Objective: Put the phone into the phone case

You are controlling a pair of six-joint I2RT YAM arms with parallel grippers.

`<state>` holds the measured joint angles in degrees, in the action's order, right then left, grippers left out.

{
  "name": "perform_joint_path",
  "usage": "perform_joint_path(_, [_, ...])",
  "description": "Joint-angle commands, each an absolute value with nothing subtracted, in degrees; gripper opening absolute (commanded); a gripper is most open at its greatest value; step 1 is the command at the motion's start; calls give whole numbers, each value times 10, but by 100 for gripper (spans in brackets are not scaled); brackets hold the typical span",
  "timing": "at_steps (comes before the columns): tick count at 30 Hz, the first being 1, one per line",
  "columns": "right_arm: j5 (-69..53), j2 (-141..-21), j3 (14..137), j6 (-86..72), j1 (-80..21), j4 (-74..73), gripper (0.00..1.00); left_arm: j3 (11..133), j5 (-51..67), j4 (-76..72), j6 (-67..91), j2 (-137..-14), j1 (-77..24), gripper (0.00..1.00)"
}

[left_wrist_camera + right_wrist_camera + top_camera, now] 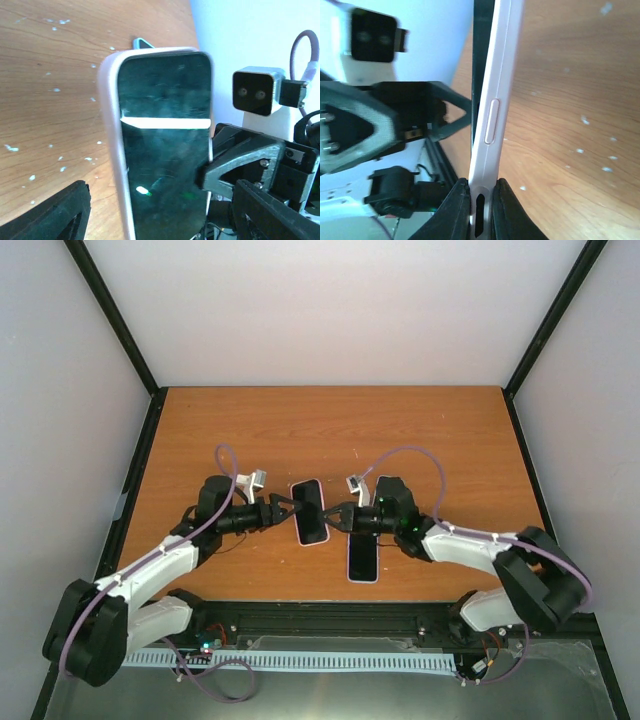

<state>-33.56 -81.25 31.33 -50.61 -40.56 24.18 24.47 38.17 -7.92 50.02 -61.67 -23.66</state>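
Note:
The phone (165,150) shows a dark glass face and sits inside the pale pink phone case (112,150). In the top view the phone (310,510) is held between the two arms over the table's middle. My right gripper (481,200) is shut on the case's thin edge (492,100), pinching it at a slot cut-out below a side button. My left gripper (165,220) is open. Its fingers (50,215) stand wide on either side of the phone, apart from it. From above, the left gripper (285,510) is at the phone's left side and the right gripper (335,517) at its right.
A second dark slab with a pale rim (363,558) lies flat on the wooden table (250,430) near the front edge, under the right arm. Black frame posts and white walls enclose the table.

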Motion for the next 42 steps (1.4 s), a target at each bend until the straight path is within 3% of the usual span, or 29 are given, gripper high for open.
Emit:
perform_joint_path(1, [-373,-738,295,-500,-408,366,6,261,427,-107,503,-588,-234,76])
perform_joint_path(8, [-351,-646,279,-487,-408,352,5,265,496,-192,520,-580,-234,66])
perform_joint_path(17, [-378,-644,269,-522,-408,408,5,211,545,-373,605,-569,-234,54])
perform_joint_path(26, [-406,-649,262,-545,-409,459,6,215,557,-408,602,-599,-234,31])
perform_joint_path(35, [-418,-658,263,-546,-408,444,7,216,595,-484,623,-630,-234,15])
perform_joint_path(38, [-420,-657,260,-551,-408,440,10,219,597,-468,607,-631,-234,9])
perform_joint_path(42, [-419,-644,257,-550,-408,413,24,225,595,-434,569,-632,-234,1])
